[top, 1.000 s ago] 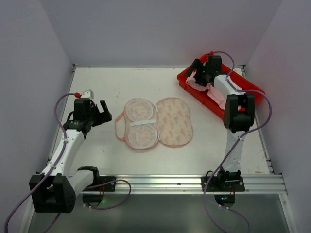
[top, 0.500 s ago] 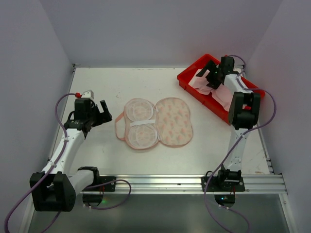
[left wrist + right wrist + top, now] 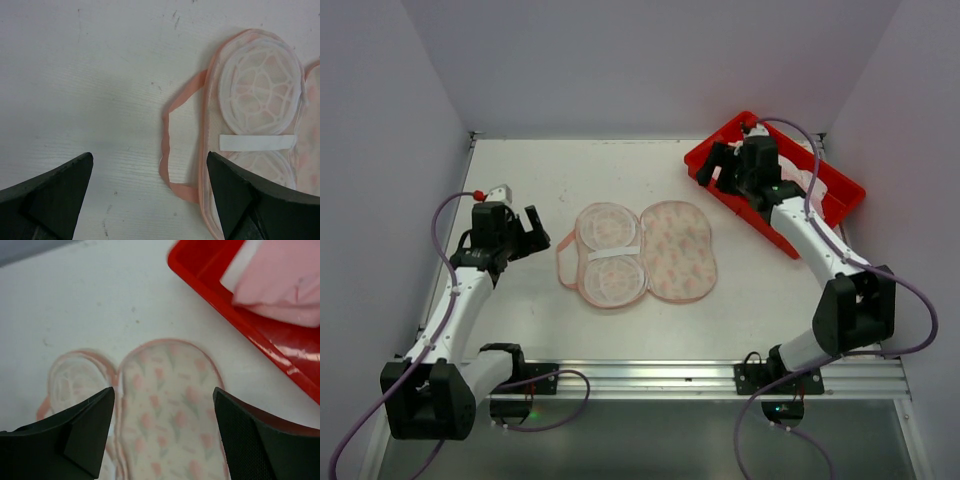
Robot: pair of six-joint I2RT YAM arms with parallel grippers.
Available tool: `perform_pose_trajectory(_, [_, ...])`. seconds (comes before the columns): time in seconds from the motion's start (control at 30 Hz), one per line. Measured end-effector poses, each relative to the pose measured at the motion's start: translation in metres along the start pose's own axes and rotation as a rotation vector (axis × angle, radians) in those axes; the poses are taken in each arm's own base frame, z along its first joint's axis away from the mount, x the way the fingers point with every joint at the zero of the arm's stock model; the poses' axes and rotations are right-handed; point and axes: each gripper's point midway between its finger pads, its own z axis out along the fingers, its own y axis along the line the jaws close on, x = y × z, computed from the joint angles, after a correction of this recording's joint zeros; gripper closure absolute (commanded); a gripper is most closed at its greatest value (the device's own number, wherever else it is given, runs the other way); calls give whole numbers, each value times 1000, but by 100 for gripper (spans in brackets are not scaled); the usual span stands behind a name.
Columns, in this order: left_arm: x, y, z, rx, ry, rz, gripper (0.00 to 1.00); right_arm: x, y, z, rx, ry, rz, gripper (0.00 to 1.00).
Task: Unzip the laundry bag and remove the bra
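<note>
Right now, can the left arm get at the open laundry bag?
Probably yes: the left end effector hangs open just beside the laundry bag, with nothing lying between them.

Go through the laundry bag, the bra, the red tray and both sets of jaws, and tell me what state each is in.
Laundry bag: unzipped, spread open flat on the table, mesh lining up on its left half.
Bra: out of the bag, lying in the red tray.
Red tray: on the table, holding the bra.
Left gripper: jaws open, empty.
Right gripper: jaws open, empty.
</note>
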Motion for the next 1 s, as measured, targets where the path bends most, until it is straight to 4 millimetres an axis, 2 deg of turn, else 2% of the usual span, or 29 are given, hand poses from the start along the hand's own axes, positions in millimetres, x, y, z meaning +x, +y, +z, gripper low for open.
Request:
perform_pose_trajectory(0.07, [-1, 0, -1, 2, -5, 0, 1, 30, -18, 2, 68, 52, -1, 22])
perform_pose_trajectory(0.2, [-2, -2, -2, 9, -10, 0, 1, 117, -72, 2, 243, 254, 12, 34])
perform_pose_trajectory(0.33, [-3, -2, -4, 13, -15, 1, 1, 157, -95, -3, 322, 351, 25, 37])
perform_pose_trajectory(0.5, [-4, -3, -5, 16, -19, 1, 1, 171, -98, 1, 343, 379, 26, 37])
perform_pose_trajectory(0.67, [-4, -3, -5, 17, -20, 1, 1, 197, -100, 13, 375, 450, -1, 39])
perform_pose_trajectory(0.73, [-4, -3, -5, 17, -22, 1, 1, 202, -98, 17, 381, 474, -12, 40])
perform_pose_trajectory(0.83, [-4, -3, -6, 18, -22, 1, 1, 199, -90, 23, 374, 481, -23, 53])
perform_pose_trajectory(0.97, [-4, -3, -6, 18, -23, 1, 1, 192, -82, 30, 355, 476, -25, 75])
perform_pose_trajectory(1.0, [-4, -3, -6, 18, -23, 1, 1, 193, -81, 32, 353, 479, -25, 86])
